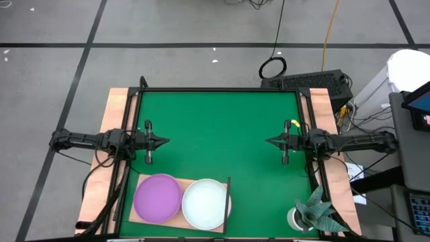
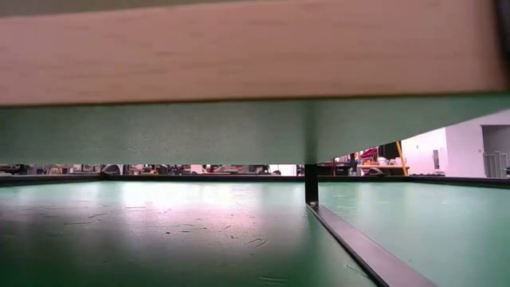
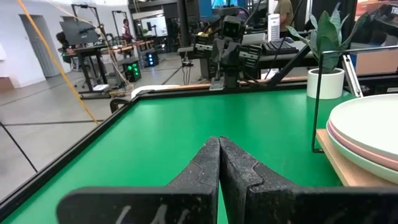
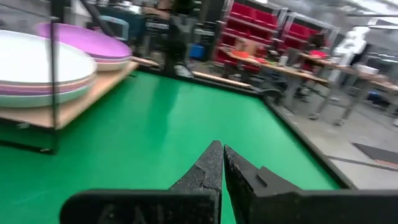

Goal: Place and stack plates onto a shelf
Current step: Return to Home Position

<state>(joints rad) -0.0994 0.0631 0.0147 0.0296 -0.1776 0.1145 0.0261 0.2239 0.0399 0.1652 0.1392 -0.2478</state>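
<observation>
Two stacks of plates stand side by side on the light-wood shelf (image 1: 176,218) at the table's near edge. A purple plate (image 1: 158,197) tops the left stack and a pale mint-white plate (image 1: 205,203) tops the right one. In the right wrist view the white stack (image 4: 40,65) shows pink and green layers under its top plate, with the purple stack (image 4: 87,40) behind it. My left gripper (image 1: 166,141) hovers shut at the table's left side. My right gripper (image 1: 268,141) hovers shut at the right side. Neither one touches anything.
A thin dark upright post (image 1: 228,195) stands at the shelf's right edge. A potted plant (image 1: 312,214) sits at the table's near right corner. The green mat (image 1: 222,128) stretches between the two grippers. The low view looks under the shelf board (image 2: 239,48).
</observation>
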